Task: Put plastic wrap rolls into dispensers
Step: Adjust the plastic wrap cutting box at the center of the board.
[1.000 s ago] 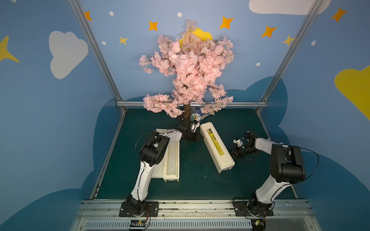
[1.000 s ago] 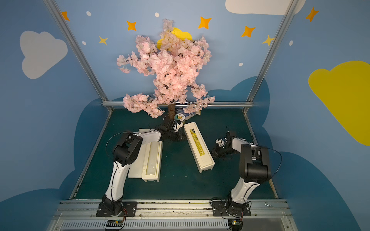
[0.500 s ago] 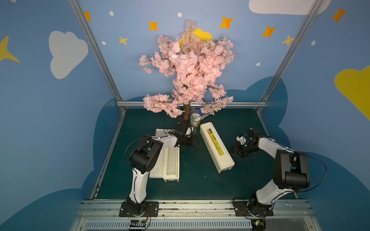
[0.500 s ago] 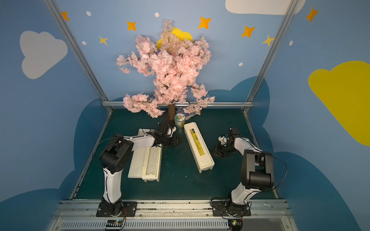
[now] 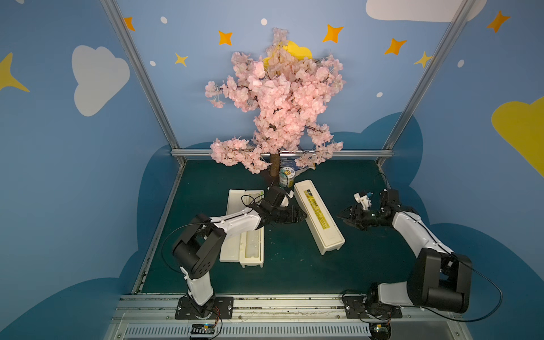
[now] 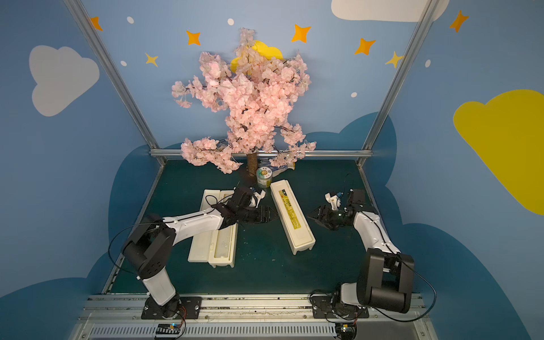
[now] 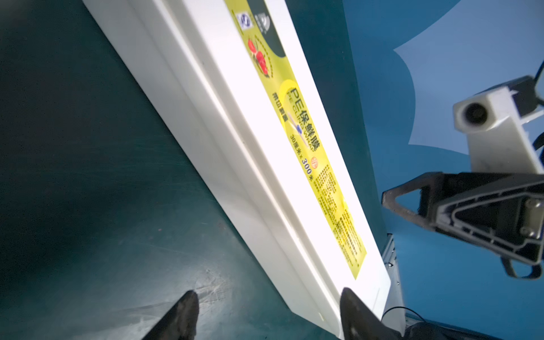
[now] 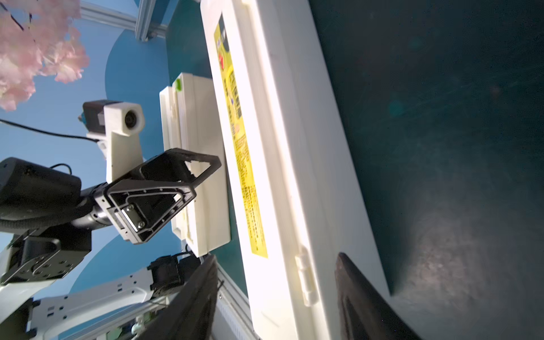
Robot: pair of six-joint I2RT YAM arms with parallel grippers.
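Both claws stand released. In both top views the left gripper [image 5: 300, 217] lies at centre frame, its tips at the left long side of the closed dispenser [image 5: 327, 237]. Whether they touch the box cannot be told from there. Its wrist view shows two dark fingertips [image 7: 184, 315] cut off by the bottom edge. They are well apart, with bare mat [image 7: 88, 176] and the box's edge in the gap and nothing gripped.

The right gripper [image 5: 341, 217] faces the box from its other long side, right of centre. In its wrist view the jaws are likewise spread and cut off at the bottom, and the box between them is washed white by glare. The yellow label [image 7: 309, 141] is partly blurred. Whatever the closed dispenser holds is hidden under its lid.

Left of centre lies the open dispenser [image 5: 251, 264], its lid folded flat to the left and the left arm crossing its middle. In its trough lies a plastic wrap roll [image 5: 252, 245], pale and hard to separate from the cream walls.

A green-and-white can [image 5: 286, 176] stands by the trunk of the blossom tree [image 5: 279, 97]. Low branches half hide a pale object [image 5: 303, 168] behind the can, and I cannot identify it.
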